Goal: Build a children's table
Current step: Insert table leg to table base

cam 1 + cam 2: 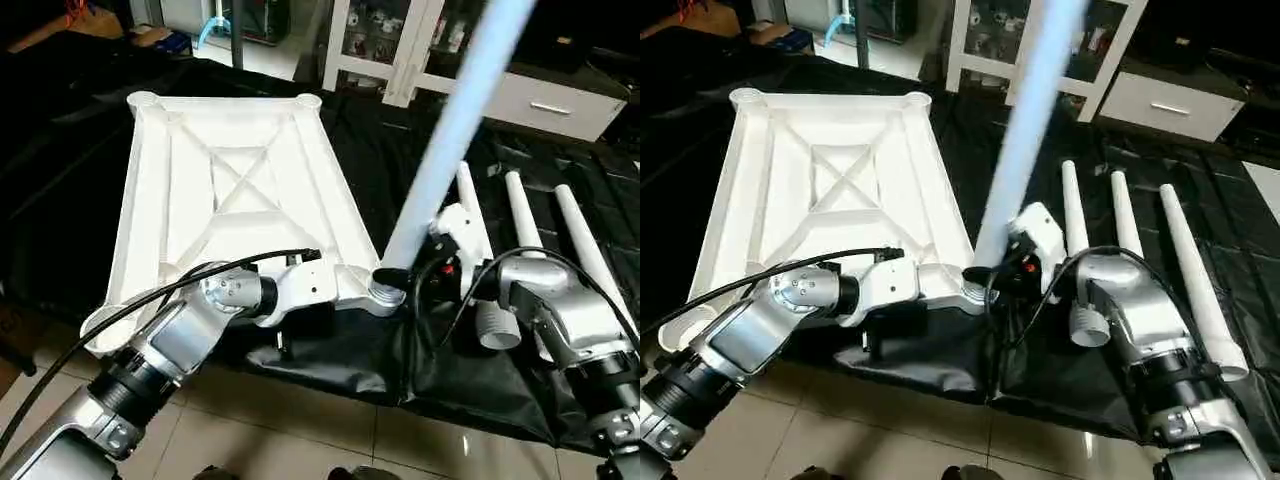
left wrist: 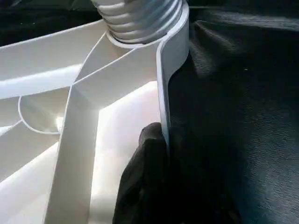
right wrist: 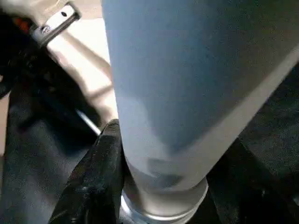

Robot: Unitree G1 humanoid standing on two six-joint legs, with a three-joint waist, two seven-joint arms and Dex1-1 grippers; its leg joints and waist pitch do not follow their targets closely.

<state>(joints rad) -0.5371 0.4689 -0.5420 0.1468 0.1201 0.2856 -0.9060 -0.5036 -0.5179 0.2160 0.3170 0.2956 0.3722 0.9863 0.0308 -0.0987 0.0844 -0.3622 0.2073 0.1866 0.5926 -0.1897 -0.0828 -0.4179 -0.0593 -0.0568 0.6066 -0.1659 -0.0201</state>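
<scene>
The children's table top (image 1: 240, 180) lies underside up on black cloth, its X ribs showing. My left gripper (image 2: 166, 154) is shut on the top's rim wall, close to the near right corner socket (image 1: 385, 293); one black finger (image 2: 145, 182) presses the inner face. A white tapered leg (image 1: 450, 130) stands in that socket, leaning up and away to the right. My right gripper (image 3: 163, 186) is shut on this leg just above its threaded end, one finger (image 3: 98, 177) on each side. Three more legs (image 1: 1127, 220) lie side by side on the cloth to the right.
The black cloth (image 1: 400, 360) hangs over the near edge above a tiled floor (image 1: 300, 430). A white glass-door cabinet (image 1: 400, 40) and a white drawer unit (image 1: 550, 100) stand behind. My right forearm (image 1: 570, 320) lies over the near ends of the loose legs.
</scene>
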